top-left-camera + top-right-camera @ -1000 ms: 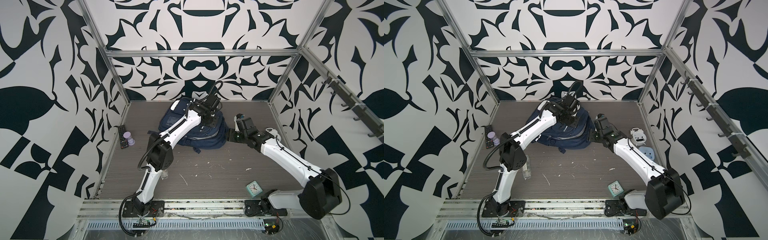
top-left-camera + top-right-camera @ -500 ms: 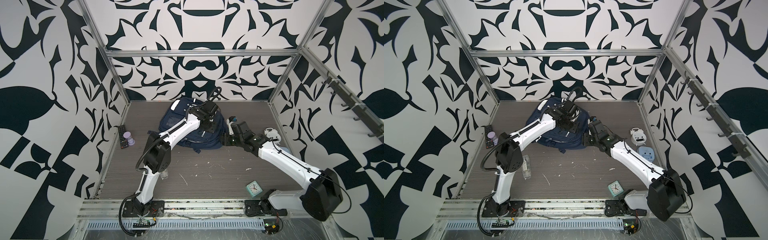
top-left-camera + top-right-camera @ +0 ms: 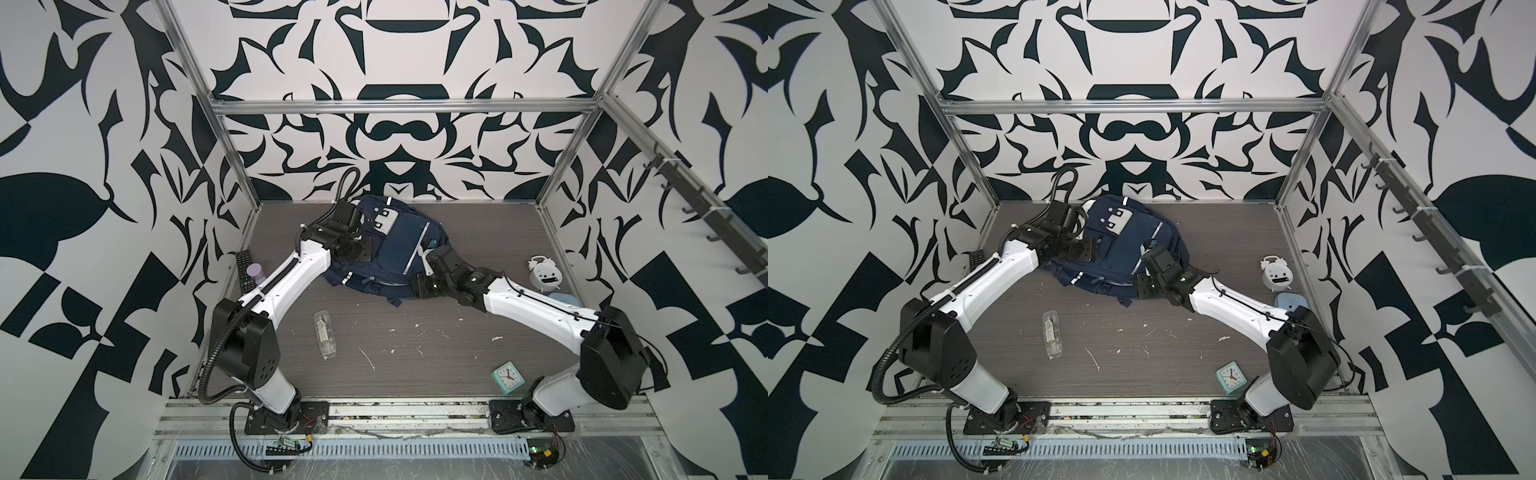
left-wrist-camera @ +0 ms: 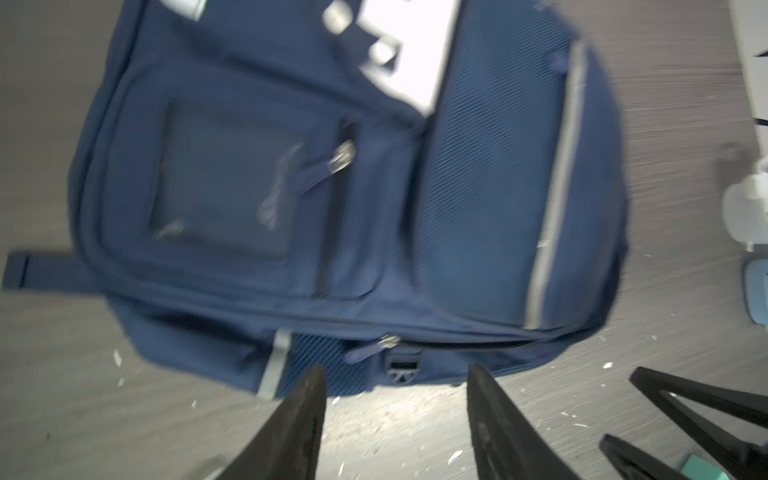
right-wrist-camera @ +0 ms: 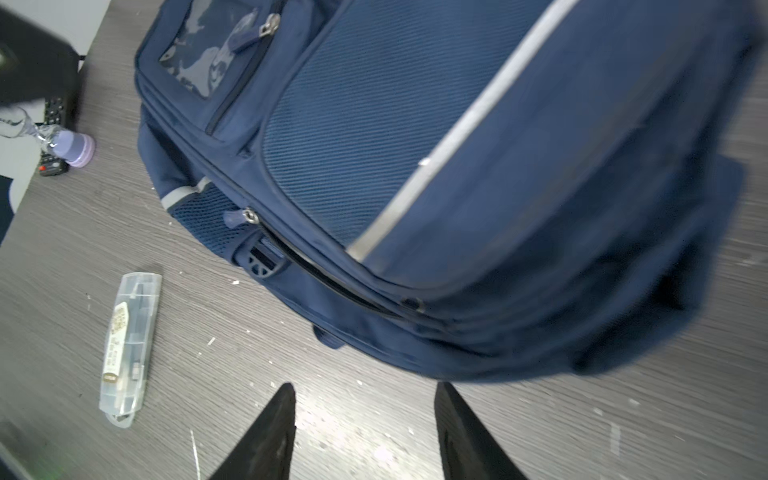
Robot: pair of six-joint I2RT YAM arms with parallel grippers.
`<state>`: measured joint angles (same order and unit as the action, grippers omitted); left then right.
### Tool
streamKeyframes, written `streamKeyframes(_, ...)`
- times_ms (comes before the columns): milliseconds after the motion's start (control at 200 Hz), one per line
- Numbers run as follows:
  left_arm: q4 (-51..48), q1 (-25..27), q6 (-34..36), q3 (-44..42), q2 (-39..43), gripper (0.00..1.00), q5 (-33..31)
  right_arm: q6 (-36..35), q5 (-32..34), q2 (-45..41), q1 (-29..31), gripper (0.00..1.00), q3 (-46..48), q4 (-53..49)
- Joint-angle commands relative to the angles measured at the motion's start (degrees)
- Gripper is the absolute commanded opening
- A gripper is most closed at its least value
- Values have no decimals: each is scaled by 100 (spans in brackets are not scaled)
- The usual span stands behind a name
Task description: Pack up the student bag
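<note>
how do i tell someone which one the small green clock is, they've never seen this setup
From the navy backpack at the back of the grey table, come forward to the front edge beside the right arm's base. The small clock lies there: a mint-green square with a white face, while the alarm clock further back on the right is white and round.

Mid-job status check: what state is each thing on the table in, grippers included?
student bag, lying flat, front up, one side zip looks partly open.
left gripper, open, empty, near the bag.
right gripper, open, empty, near the bag.
pencil case, lying flat, apart from the bag.
bottle, upright, capped.
white alarm clock, upright.
teal clock, face visible.
</note>
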<state>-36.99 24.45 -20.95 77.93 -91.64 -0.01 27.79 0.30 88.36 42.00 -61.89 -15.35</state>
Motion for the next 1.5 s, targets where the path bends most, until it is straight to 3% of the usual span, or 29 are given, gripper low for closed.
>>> streamKeyframes(0,399,-403,-318,-557,242,58,386,264,-390,317,20,56,-300,340)
streamKeyframes(155,744,-637,-490,-969,143,58,265,441,-743,850,22,56,-535,410)
streamKeyframes(380,1094,-634,-654,-1169,-367,56,285,473,-708,1422,10,55,-1023,18)
streamKeyframes(685,1412,-625,-812,-1629,-524,39,601,369,-634,1503,-507,55,-1080,-293)
streamKeyframes(825,1473,-613,-886,-1796,-487,38,778,255,-619,1460,-759,55,-1077,-333)
streamKeyframes(1090,1541,-234,-1030,-1968,-572,36,854,6,-494,1395,-1169,56,-1077,-420)
streamKeyframes(1495,1695,593,-1421,-1827,-738,37,822,-253,-333,1455,-1278,57,-1340,-606)
